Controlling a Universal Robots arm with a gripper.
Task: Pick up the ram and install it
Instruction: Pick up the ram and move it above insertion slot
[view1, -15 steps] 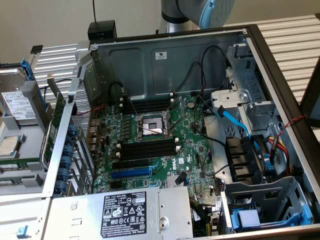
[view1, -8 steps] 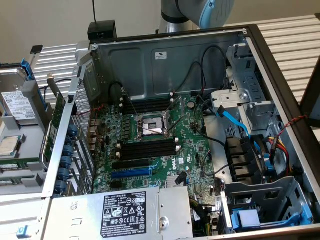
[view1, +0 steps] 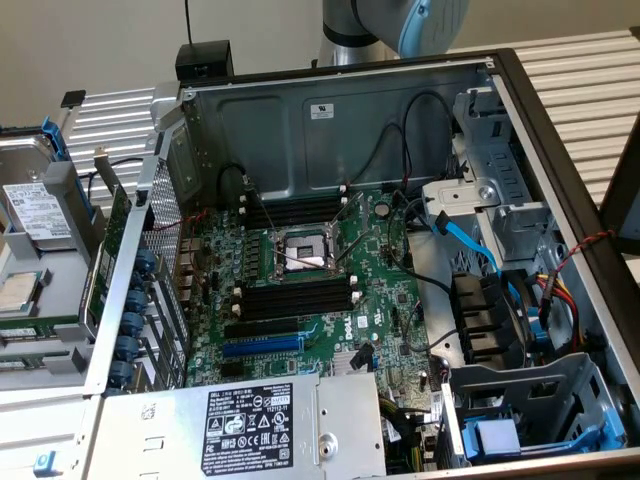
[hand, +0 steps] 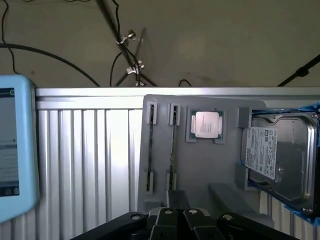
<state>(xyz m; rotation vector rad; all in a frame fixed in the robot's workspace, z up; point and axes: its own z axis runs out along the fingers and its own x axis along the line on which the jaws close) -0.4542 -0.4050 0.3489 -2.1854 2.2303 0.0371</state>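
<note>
The jaws (hand: 175, 222) are pressed together and empty at the near end of a grey tray (hand: 200, 172). The ram (hand: 172, 145) stands on edge in a tray slot just ahead of them. It shows as a thin dark strip, its long axis running straight away from the jaws. A CPU (hand: 206, 124) sits just beside its far end.

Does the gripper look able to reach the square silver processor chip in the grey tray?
Probably yes: the shut gripper faces the grey tray, where the silver processor chip lies uncovered, with nothing across the way.
</note>
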